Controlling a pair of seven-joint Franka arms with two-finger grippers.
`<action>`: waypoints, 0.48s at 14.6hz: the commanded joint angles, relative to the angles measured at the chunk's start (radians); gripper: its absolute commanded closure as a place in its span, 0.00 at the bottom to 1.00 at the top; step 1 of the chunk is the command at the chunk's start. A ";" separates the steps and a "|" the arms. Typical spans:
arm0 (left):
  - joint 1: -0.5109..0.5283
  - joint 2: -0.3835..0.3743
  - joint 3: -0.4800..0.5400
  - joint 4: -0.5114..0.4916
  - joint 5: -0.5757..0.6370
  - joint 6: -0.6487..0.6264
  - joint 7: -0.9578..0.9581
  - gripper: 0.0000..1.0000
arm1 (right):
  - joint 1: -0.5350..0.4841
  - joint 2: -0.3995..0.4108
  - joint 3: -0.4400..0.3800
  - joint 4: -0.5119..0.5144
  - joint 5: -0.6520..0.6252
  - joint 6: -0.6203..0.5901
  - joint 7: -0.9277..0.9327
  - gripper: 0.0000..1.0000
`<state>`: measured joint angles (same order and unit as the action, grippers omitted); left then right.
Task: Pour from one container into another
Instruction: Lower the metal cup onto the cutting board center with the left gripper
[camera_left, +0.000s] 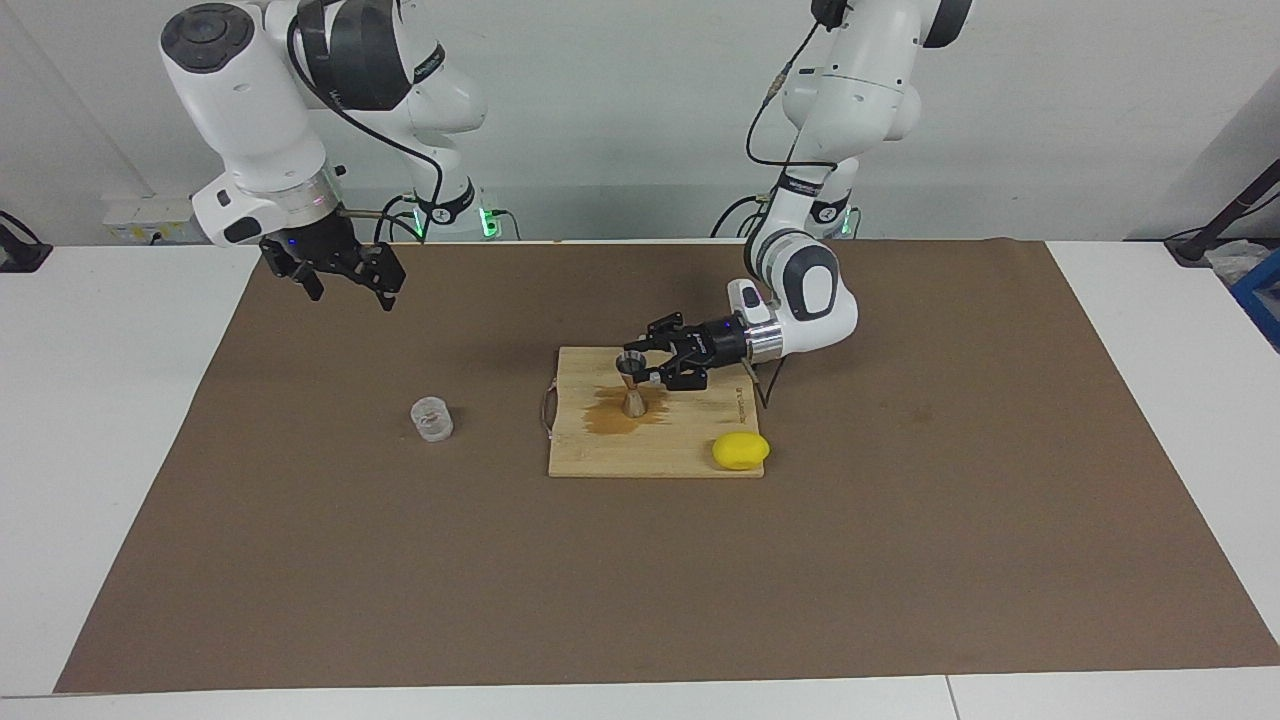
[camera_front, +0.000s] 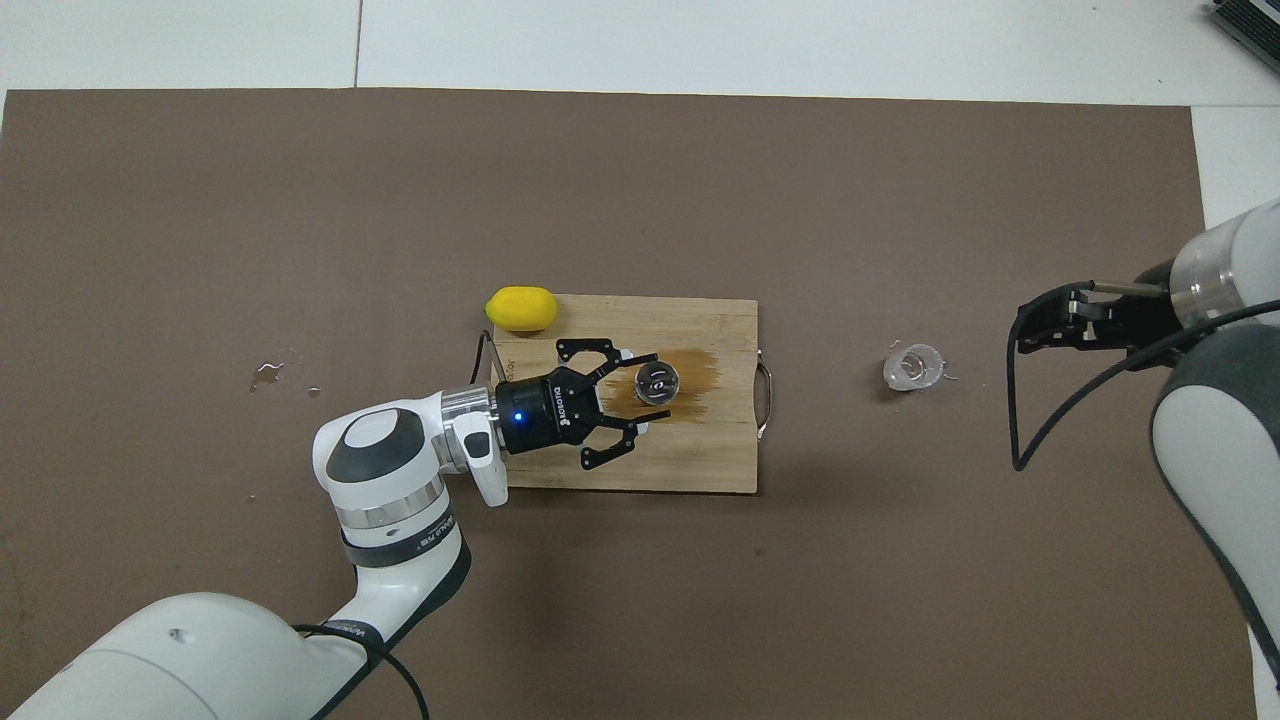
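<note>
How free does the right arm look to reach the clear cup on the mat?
Probably yes: the right gripper hangs open above bare mat, and nothing stands between it and the clear cup, which stands alone.

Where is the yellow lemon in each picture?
Facing view: the lemon lies low at the wooden board's corner, toward the left arm's end.
Overhead view: the lemon lies high at the board's corner, toward the left arm's end.
Shared landmark: the metal jigger standing on the board.

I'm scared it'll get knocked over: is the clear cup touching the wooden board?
Apart. The overhead view shows a strip of bare brown mat between the cup and the board.
</note>
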<state>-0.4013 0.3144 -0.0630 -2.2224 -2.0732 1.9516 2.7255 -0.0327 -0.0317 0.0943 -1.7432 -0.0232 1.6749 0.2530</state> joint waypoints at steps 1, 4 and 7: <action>-0.011 -0.017 0.011 -0.040 -0.036 0.015 0.077 0.00 | -0.009 -0.017 0.004 -0.025 0.006 0.045 0.025 0.01; -0.001 -0.020 0.012 -0.049 -0.036 0.006 0.074 0.00 | -0.010 -0.013 0.004 -0.019 0.029 0.046 0.158 0.01; 0.041 -0.024 0.014 -0.063 -0.022 -0.017 0.073 0.00 | -0.056 -0.005 0.002 -0.025 0.138 0.051 0.329 0.01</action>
<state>-0.3902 0.3144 -0.0469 -2.2452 -2.0770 1.9512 2.7255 -0.0451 -0.0308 0.0932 -1.7453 0.0505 1.7002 0.4971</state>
